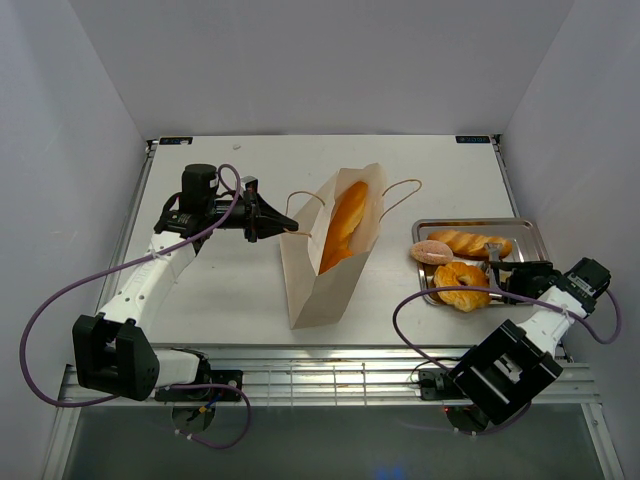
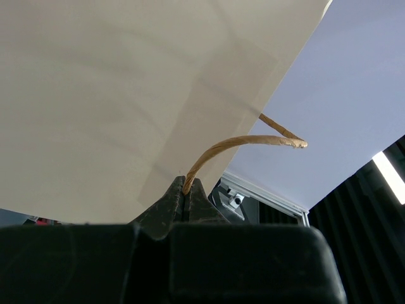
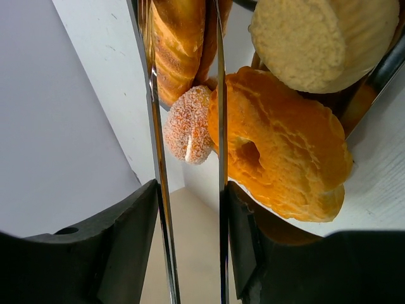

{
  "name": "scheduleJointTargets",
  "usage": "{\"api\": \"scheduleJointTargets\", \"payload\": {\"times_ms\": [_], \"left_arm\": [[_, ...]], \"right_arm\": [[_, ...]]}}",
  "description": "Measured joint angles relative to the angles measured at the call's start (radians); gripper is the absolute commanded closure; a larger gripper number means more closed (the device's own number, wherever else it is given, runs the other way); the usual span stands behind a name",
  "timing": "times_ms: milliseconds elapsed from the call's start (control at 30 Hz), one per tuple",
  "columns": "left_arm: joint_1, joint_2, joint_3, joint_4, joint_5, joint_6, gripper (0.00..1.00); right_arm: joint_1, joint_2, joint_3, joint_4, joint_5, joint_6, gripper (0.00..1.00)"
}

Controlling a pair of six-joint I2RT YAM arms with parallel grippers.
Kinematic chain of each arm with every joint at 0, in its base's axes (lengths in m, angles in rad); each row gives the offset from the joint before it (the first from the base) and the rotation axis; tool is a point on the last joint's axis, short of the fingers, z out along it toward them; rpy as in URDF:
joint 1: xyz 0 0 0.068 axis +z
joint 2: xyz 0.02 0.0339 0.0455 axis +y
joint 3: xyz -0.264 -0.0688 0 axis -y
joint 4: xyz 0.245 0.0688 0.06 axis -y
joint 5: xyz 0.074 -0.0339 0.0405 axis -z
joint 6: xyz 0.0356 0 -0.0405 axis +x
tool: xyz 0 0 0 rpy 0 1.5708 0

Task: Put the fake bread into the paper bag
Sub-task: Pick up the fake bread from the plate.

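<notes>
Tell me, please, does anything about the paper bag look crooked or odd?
Slightly. The bag seems to lean, with the left gripper pinching one cord handle, and the baguette lies slanted in its open mouth.

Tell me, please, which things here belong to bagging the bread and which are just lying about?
Part of the job: paper bag, its cord handle in the shut left claw; baguette inside it; ring bun, pinkish bun, ridged loaf; tongs gripped by the right claw.
Just there: metal tray under the buns; table.
</notes>
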Motion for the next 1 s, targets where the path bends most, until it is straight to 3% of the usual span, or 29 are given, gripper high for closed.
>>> {"api": "scheduleJointTargets", "payload": {"times_ms": [1000], "left_arm": [[0.0,0.0,0.0,-0.007,-0.007,0.005,1.0]], "right_arm": [[0.01,0.027,-0.061,0.158,-0.018,0.034,0.48]]}}
